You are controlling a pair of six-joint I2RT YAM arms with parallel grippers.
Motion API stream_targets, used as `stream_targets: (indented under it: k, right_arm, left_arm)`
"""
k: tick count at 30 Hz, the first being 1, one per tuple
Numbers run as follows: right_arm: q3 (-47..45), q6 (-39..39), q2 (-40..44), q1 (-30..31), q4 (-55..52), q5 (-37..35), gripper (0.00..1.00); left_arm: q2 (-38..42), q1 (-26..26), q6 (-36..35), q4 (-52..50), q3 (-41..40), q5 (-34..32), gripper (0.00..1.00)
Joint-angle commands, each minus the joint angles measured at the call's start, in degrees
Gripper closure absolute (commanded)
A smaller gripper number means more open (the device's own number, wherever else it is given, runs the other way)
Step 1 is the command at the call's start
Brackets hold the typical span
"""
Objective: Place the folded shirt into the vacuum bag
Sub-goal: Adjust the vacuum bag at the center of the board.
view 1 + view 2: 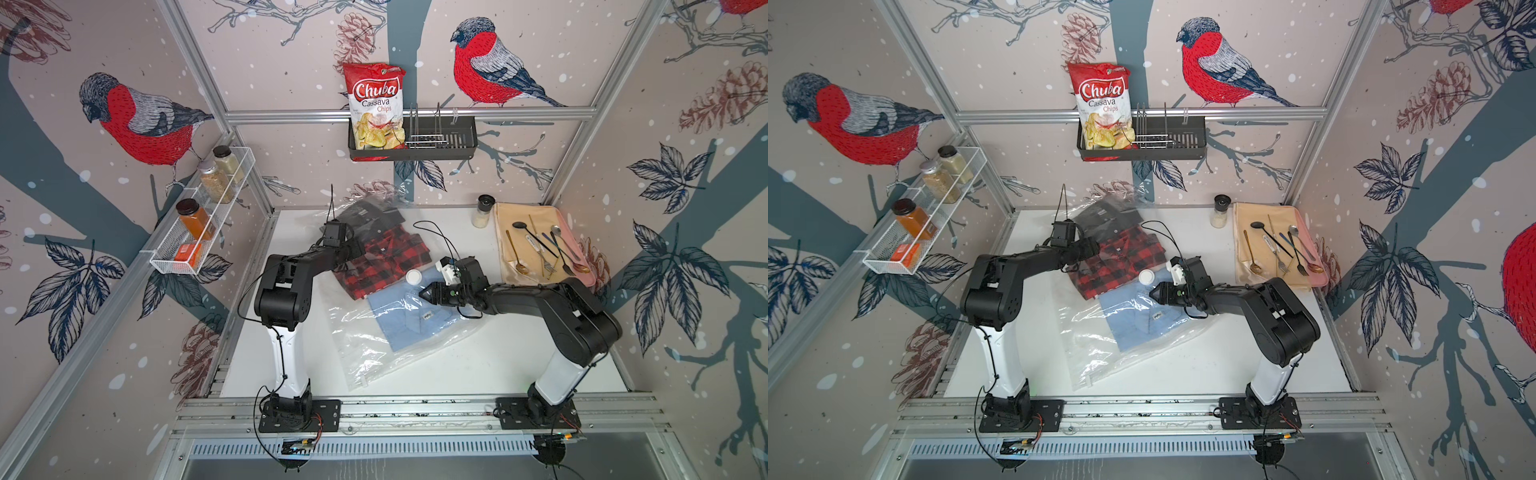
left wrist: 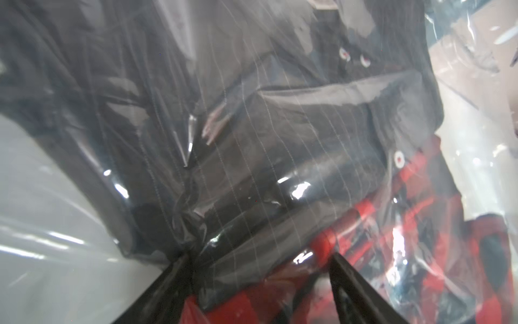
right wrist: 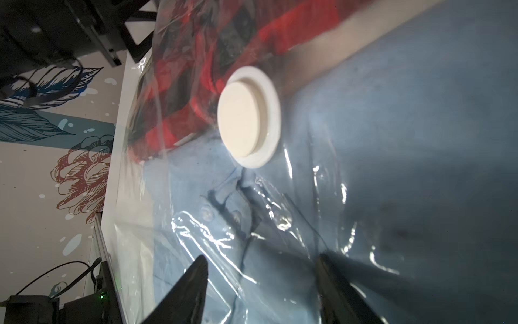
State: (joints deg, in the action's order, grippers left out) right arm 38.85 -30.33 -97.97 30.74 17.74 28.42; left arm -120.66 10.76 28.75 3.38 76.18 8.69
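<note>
Vacuum bag (image 1: 365, 349) directly under right gripper (image 1: 423, 293), perhaps in contact

Both arms have the same build: the left arm (image 1: 282, 297) and the right arm (image 1: 582, 320) carry bulky black joint housings with rounded corners, above a white lower link (image 1: 289, 357). Each one has a flat black base plate (image 1: 300, 415) with small screws. Thin black cables (image 1: 239, 305) loop beside the links, and red wires (image 1: 318, 432) show at the base. A small green light (image 1: 451, 292) glows on the right wrist. The left end effector (image 2: 259, 255) and the right end effector (image 3: 262, 255) look alike too, with black, wedge-shaped fingers (image 3: 185, 291).
</note>
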Motion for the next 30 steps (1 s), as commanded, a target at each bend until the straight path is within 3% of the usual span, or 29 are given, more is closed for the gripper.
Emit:
stream_targets:
  k: [1,6,13,18,23,30]
  right_arm:
    - [-5.4,-3.6,1.9,-0.1,-7.5,-4.4,0.36]
    - [-5.2,-3.1,-0.2,-3.3,-5.3,-1.9,0.36]
    - [3.6,-0.7,-4.6,-5.6,-9.4,-1.7,0.37]
    - [5.3,0.8,3.5,-3.7,-15.0,-5.5,0.36]
    - [7.4,1.4,9.5,1.0,-18.1,-5.0,0.35]
    - [9.6,-0.9,4.3,10.3,-11.1,7.0,0.35]
  left_arm:
    - [-4.5,1.8,-1.0,-10.4,4.8,2.0,0.21]
    - [-11.6,2.9,-2.2,-14.1,17.5,1.8,0.20]
    - [-17.9,2.9,-5.3,-19.1,30.4,4.3,0.20]
    - [-0.9,2.9,-3.9,-12.0,14.2,5.0,0.17]
    - [15.6,2.9,-1.3,-12.3,2.7,0.1,0.09]
    - [34.7,2.9,4.7,-12.8,-17.9,-6.2,0.04]
